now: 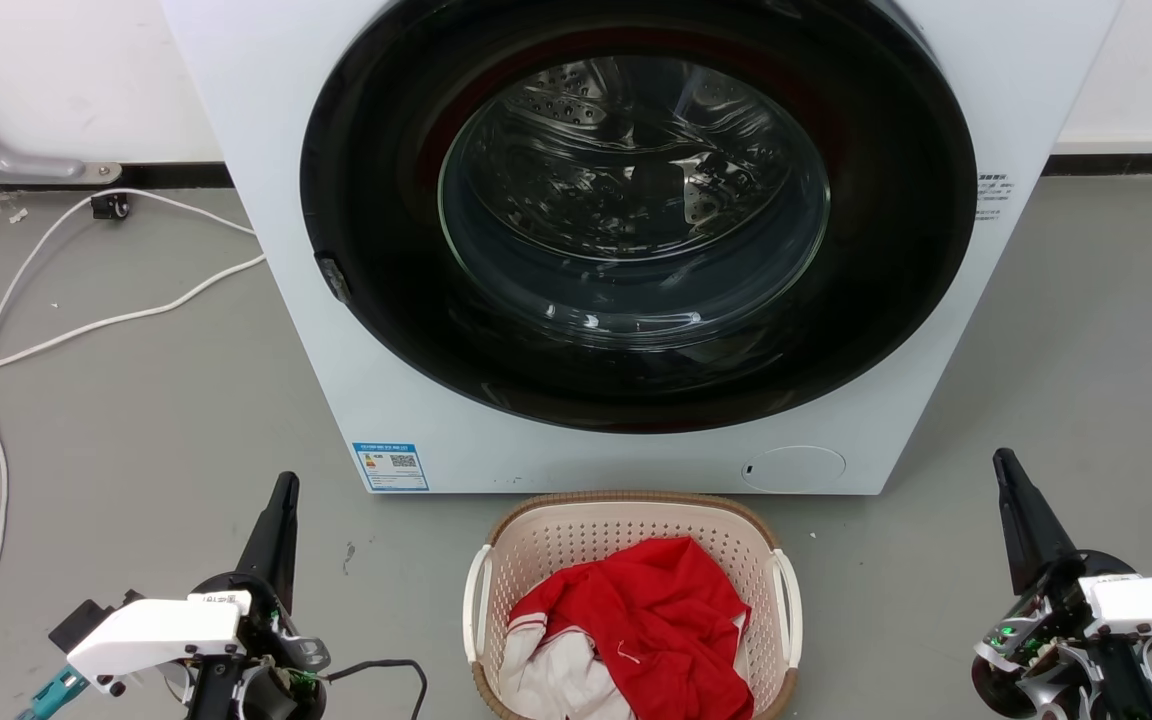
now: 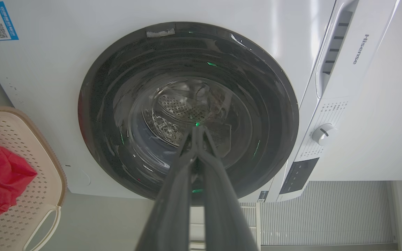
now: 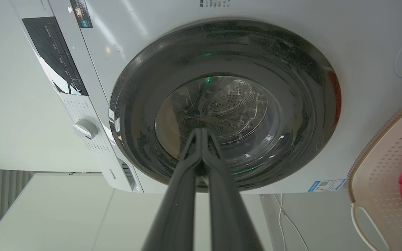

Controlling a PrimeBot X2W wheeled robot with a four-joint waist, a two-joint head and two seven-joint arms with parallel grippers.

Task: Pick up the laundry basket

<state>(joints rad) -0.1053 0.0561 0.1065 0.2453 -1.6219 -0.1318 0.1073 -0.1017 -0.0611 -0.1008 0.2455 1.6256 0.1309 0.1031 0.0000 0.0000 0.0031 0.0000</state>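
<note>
The laundry basket (image 1: pixel 576 535), cream with perforated walls, a brown woven-look rim and white side handles, stands on the floor at the bottom middle, just in front of the washing machine. A red and white garment (image 1: pixel 651 625) lies inside it. Part of the laundry basket (image 2: pixel 30 153) shows at the left edge of the left wrist view, and the laundry basket (image 3: pixel 379 167) again at the right edge of the right wrist view. My left gripper (image 1: pixel 283 485) is shut and empty, well to the basket's left. My right gripper (image 1: pixel 1004 462) is shut and empty, well to its right. Both point at the machine.
The big white washing machine (image 1: pixel 336 330) with its dark round door (image 1: pixel 636 210) shut stands directly behind the basket. White cables (image 1: pixel 86 325) trail over the grey floor at the left. A wall with a dark skirting runs behind.
</note>
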